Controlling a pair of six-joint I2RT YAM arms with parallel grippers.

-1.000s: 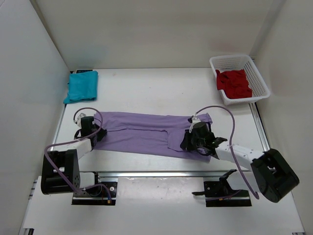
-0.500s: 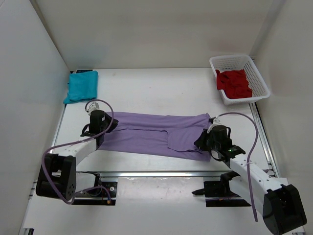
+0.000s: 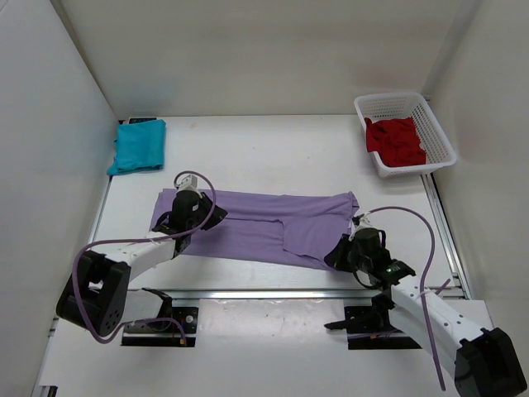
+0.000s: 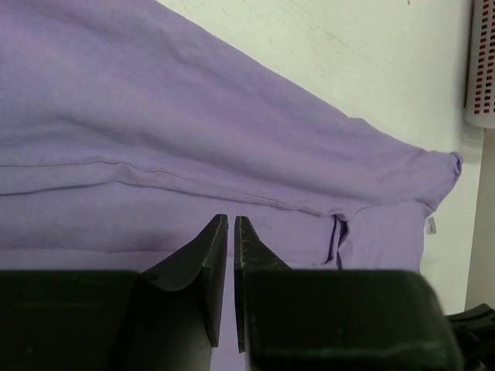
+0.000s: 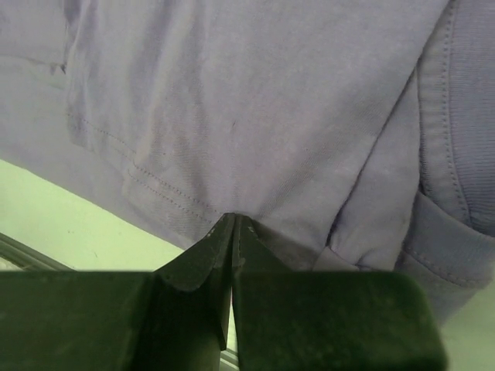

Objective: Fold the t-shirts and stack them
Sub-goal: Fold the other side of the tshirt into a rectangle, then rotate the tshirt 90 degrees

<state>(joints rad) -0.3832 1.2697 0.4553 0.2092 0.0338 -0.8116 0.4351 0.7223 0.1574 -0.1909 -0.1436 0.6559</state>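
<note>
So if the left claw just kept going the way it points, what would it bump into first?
Most likely the lavender t-shirt: the left gripper has its tips low over it, and cloth fills the view just ahead. How steeply it tilts is unclear.

- Top cam: high behind the bases, looking down on the whole table point(image 3: 273, 149).
- Left wrist: close over purple shirt point(image 4: 193, 139), facing basket point(image 4: 483, 69).
- Right wrist: tight on shirt hem.
- All share the shirt.
</note>
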